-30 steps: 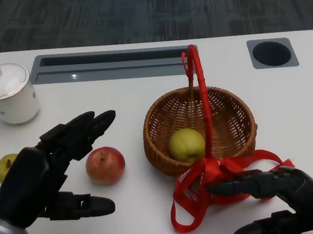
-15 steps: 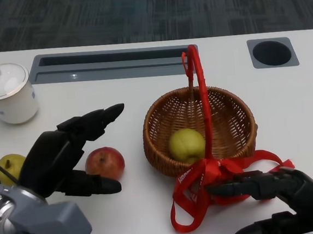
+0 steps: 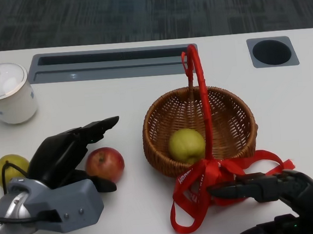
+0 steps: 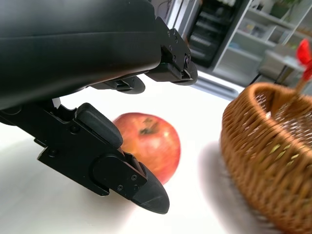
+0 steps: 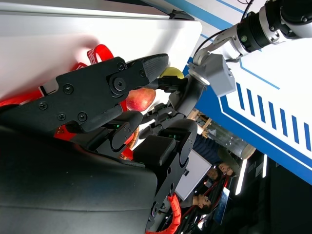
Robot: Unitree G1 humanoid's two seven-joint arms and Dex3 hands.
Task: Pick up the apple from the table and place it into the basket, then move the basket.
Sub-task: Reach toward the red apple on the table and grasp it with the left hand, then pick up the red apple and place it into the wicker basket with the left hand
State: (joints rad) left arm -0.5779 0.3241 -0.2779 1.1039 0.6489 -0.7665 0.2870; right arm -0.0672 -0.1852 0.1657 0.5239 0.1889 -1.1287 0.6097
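Note:
A red apple (image 3: 105, 164) lies on the white table just left of the wicker basket (image 3: 231, 122). My left hand (image 3: 66, 152) hovers over the apple's left side, fingers spread, holding nothing. The left wrist view shows the apple (image 4: 148, 144) just beyond my fingers (image 4: 122, 178), with the basket (image 4: 270, 161) beside it. A yellow-green apple (image 3: 187, 145) sits inside the basket, whose red handle and ribbon (image 3: 208, 178) trail toward me. My right hand (image 3: 284, 196) hovers at the front right, fingers apart, empty.
A white lidded cup (image 3: 7, 91) stands at the back left. Another yellow-green apple (image 3: 8, 168) lies at the left, behind my left forearm. A grey recessed tray (image 3: 113, 63) and a round hole (image 3: 272, 52) run along the table's far side.
My left hand has lowered and reached forward over the red apple, and its forearm has come into view. The right hand has barely moved.

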